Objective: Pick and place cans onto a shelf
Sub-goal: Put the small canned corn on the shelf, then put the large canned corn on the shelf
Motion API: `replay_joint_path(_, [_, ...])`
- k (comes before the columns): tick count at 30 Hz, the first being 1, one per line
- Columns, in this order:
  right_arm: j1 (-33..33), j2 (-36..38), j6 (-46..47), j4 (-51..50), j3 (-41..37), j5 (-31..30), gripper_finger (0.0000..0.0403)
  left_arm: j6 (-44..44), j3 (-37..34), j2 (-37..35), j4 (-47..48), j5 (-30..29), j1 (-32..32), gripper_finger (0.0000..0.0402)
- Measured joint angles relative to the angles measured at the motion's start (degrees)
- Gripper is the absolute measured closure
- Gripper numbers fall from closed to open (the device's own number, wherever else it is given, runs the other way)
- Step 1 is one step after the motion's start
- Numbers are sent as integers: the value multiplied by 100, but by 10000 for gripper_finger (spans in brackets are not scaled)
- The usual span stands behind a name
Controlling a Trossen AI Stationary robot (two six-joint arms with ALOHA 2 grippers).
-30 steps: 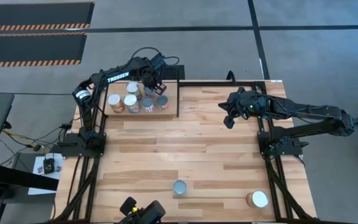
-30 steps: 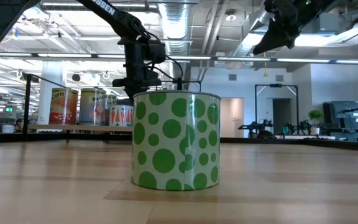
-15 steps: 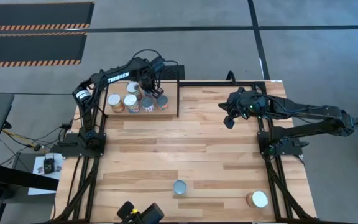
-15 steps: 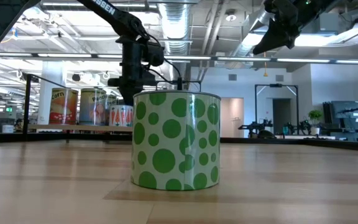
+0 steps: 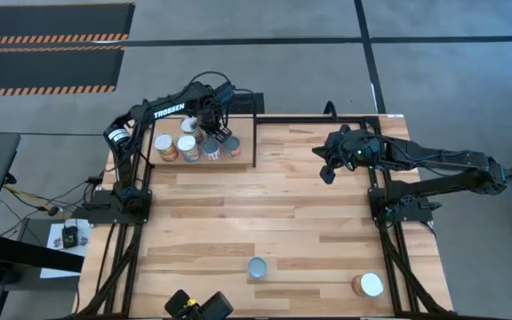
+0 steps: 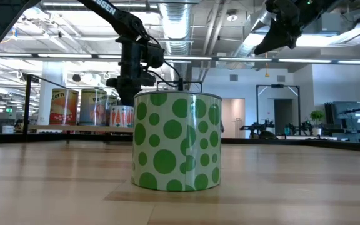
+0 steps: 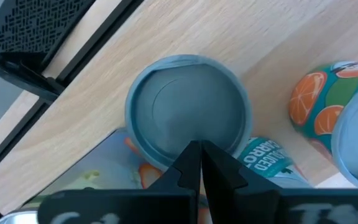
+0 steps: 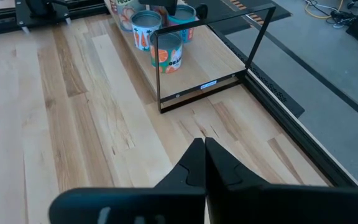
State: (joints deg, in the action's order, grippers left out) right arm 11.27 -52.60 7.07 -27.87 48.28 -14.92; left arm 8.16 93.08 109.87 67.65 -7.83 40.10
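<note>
Looking down, we see the left gripper (image 5: 213, 127), jaws pressed shut and empty, poised over the cans (image 5: 188, 144) clustered on the shelf (image 5: 243, 132) at the desk's (image 5: 265, 213) far left corner. The right gripper (image 5: 326, 172), jaws likewise shut, hangs above the desk's right side. Two more cans (image 5: 257, 268) stand near the front edge.

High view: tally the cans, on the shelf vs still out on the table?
Cans on the shelf: 6, e.g.; one sits mostly hidden under the left hand
Cans on the bare tabletop: 2
Total: 8
</note>
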Motion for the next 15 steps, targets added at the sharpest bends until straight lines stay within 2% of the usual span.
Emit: replay_joint_path(15, [4,0,0,0,-4,-2,394,-62,150,-4,96,-53,-45,400])
